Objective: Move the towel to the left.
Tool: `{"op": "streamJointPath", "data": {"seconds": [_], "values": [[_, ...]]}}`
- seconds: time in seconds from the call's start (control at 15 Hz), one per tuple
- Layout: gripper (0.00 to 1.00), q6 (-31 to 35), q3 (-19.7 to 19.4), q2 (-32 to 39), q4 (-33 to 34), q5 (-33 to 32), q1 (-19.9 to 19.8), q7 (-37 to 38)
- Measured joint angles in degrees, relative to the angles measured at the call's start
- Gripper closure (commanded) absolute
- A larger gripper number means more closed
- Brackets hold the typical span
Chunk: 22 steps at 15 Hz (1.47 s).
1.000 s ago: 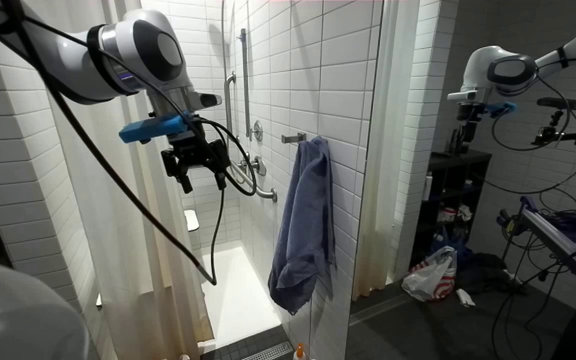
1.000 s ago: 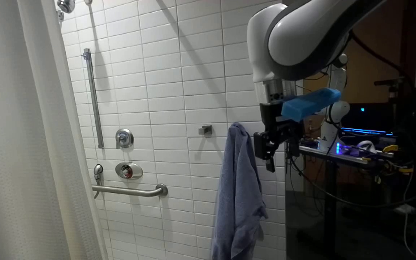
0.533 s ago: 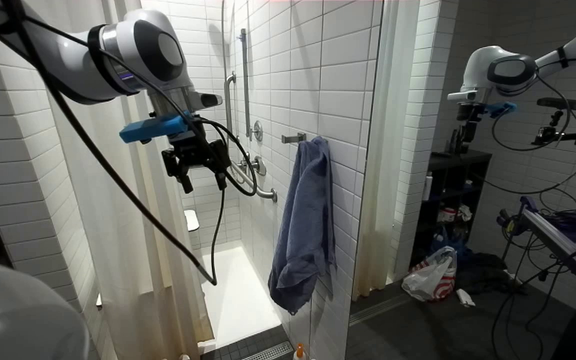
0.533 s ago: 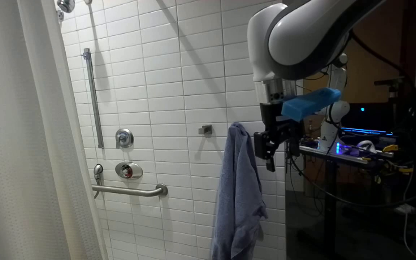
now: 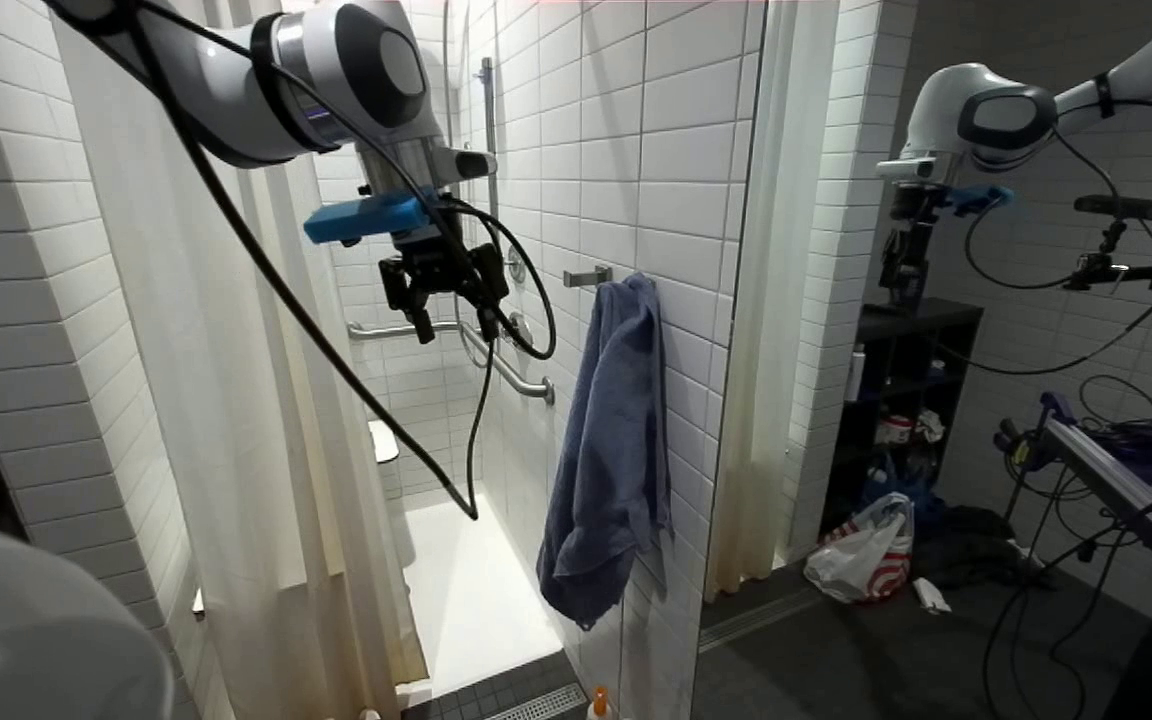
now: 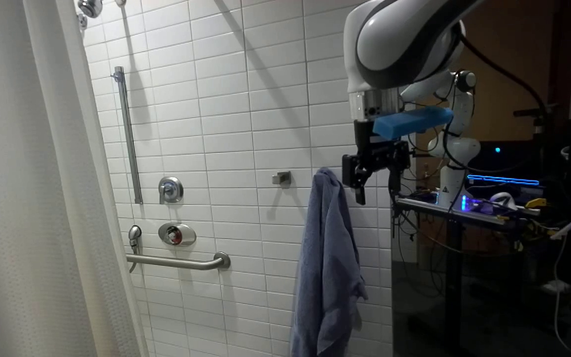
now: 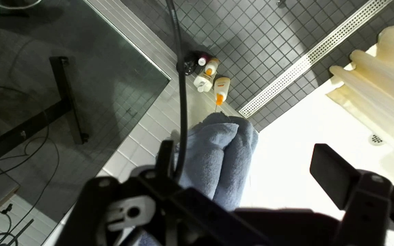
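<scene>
Against the white tiled wall (image 6: pixel 236 124), the blue towel (image 5: pixel 604 450) hangs full length; whatever holds its top is hidden. A metal hook (image 6: pixel 281 178), bare of cloth, stands just left of it in an exterior view. The gripper (image 5: pixel 457 330) hangs apart from the towel; the wrist view shows its fingers (image 7: pixel 333 176) spread wide, with nothing held between them. Assessment: no part of the move appears complete. Grasp, lift-off, leftward transfer and release all look outstanding. The bare hook is the likely destination, though nothing in view confirms it. Next action called for: approach near the towel's top.
</scene>
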Motion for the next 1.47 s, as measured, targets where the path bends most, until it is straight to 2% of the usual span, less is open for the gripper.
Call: {"op": "streamJointPath", "data": {"seconds": [0.4,1.0,1.47], "values": [[0.0,0.1,-3.2,6.2,7.6,0.0,-0.2,0.0],[0.0,-0.1,-4.2,7.7,9.0,0.0,-0.1,0.0],[0.0,-3.1,-7.6,13.3,19.9,2.1,-0.2,0.1]]}}
